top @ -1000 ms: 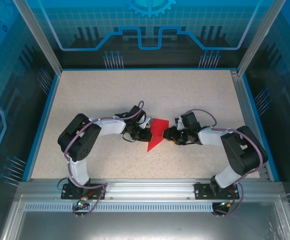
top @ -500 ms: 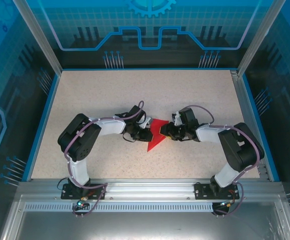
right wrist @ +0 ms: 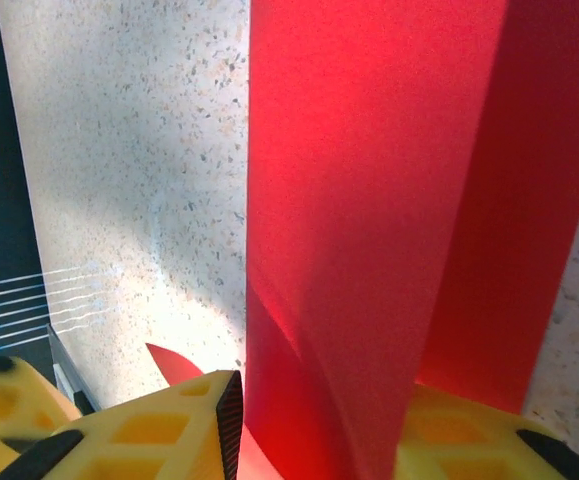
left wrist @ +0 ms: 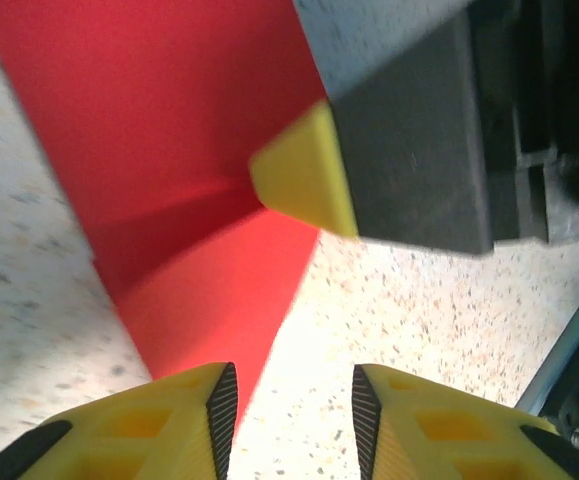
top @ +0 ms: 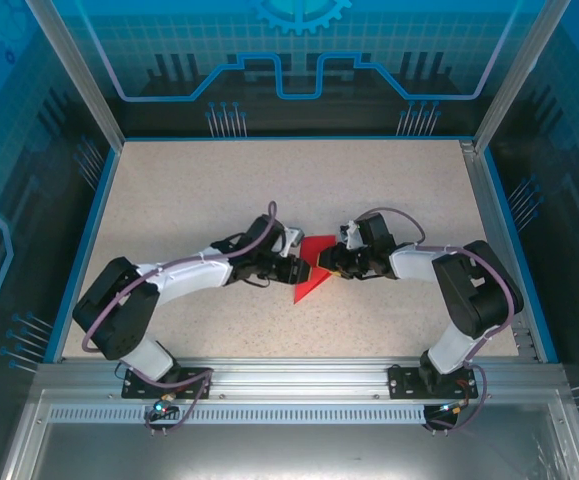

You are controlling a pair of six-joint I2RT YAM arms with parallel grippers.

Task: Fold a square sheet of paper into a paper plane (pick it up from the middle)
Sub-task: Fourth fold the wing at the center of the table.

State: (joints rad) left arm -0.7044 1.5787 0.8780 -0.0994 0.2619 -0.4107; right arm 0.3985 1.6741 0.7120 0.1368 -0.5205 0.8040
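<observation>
Stretched out with its elbow swung left and nearer, the left arm now has its left gripper (top: pixel 303 270) released at the square sheet of paper (top: pixel 308 287), mid-table (top: pixel 189 190). The right gripper (top: pixel 328 262) straddles a raised fold; I cannot tell whether it pinches.

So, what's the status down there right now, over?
Left claw open, at the edge of the folded bright red paper sheet. Right claw astride the paper, grip unclear. Both claws crowd one spot on the speckled table.
</observation>
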